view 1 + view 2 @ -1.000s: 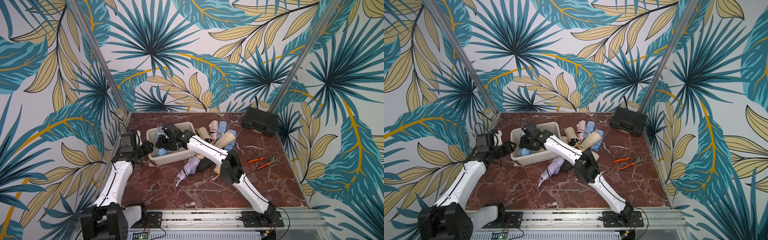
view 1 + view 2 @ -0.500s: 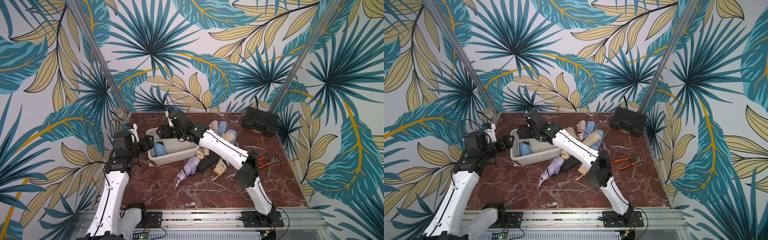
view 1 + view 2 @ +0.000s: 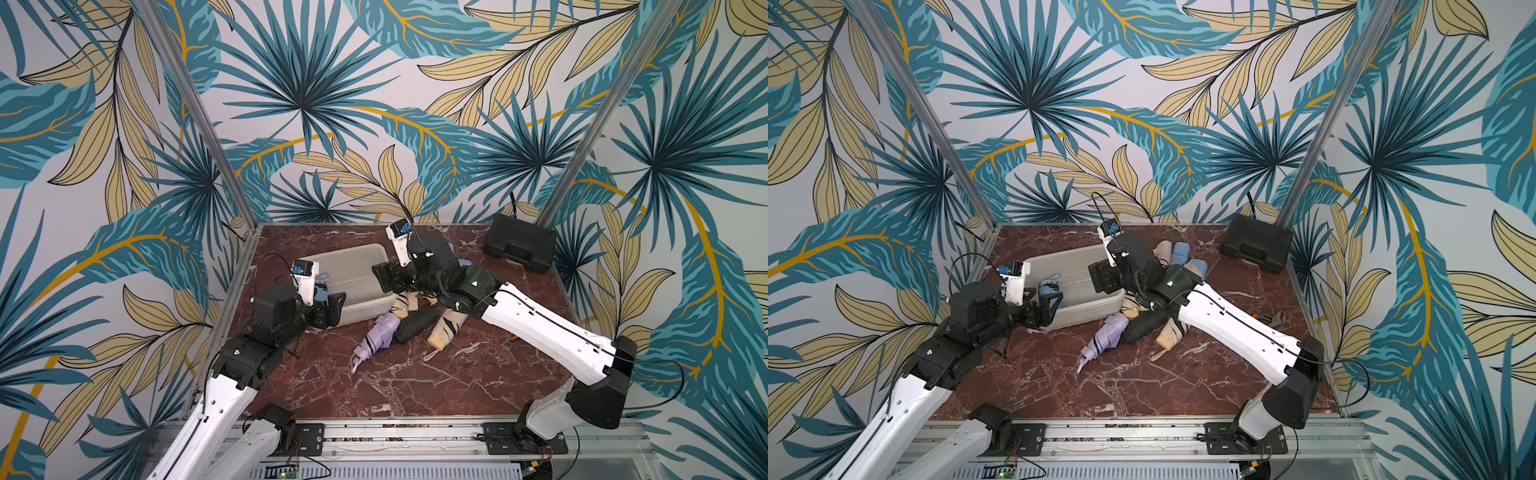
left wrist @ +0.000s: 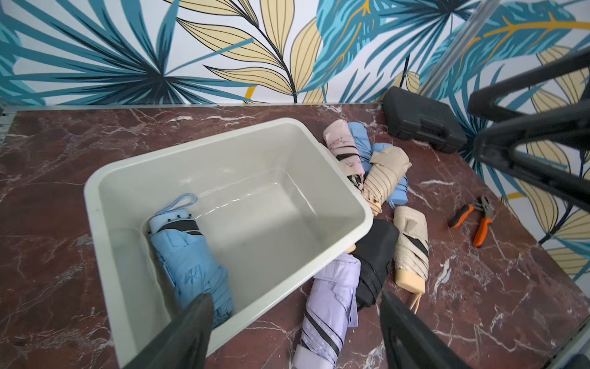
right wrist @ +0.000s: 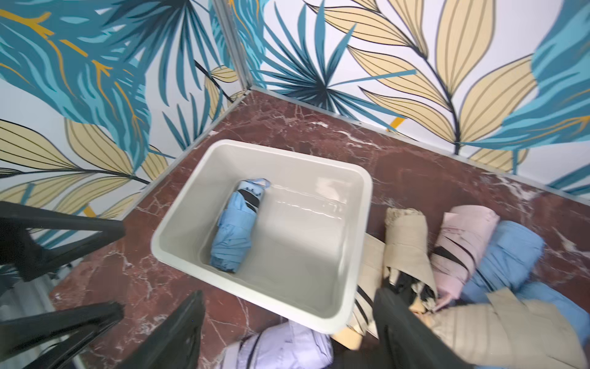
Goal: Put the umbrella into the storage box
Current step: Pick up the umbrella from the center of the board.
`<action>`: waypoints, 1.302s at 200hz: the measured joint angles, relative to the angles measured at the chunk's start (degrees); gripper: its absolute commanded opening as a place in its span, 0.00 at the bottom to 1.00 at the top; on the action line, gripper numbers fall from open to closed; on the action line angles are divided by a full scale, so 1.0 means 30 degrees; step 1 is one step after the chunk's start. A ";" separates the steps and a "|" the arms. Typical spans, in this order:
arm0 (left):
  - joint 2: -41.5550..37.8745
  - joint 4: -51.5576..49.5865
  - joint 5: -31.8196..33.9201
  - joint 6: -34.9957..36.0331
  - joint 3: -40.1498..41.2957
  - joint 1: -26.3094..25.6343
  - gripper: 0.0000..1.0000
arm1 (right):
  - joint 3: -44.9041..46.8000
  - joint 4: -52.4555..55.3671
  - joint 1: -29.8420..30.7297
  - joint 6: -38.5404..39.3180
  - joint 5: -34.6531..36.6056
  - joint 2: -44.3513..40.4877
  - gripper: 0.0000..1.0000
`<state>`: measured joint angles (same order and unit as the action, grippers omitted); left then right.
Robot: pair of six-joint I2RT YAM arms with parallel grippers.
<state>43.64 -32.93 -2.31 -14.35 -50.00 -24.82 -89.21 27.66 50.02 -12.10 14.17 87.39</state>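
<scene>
A crumpled sky-blue folded umbrella [image 4: 191, 265], banded in black with a pale wrist loop, is lying inside the off-white storage box [image 4: 255, 150], along its wall nearest the marble table's [image 4: 64, 143] left edge. The left gripper [image 4: 295, 297] and right gripper [image 5: 289, 293] are gaping wide, gripping nothing.

The left pincer [image 3: 1052, 306] hides most of the blue umbrella [image 3: 1047, 286] just behind it. The right arm [image 3: 1233, 328] covers most of the pliers [image 3: 1277, 319].
</scene>
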 measured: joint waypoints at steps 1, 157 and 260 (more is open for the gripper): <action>0.0000 -0.0007 0.0109 0.0000 0.0036 -0.0146 0.85 | 0.0058 0.0015 -0.0007 0.0007 0.0007 -0.0044 0.85; 1.1096 0.0058 1.3843 0.0240 0.1107 -1.2772 0.89 | 0.7694 0.0291 -0.2361 -0.2419 0.2922 -0.7876 0.95; 1.5089 -0.0780 1.4010 -0.2528 -0.0342 -1.2968 0.82 | 0.7774 0.0576 -0.2499 -0.2841 0.3140 -0.7992 0.96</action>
<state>88.90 -35.27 39.72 -21.93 -51.03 -63.72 -65.89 29.39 42.52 -20.62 23.59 63.42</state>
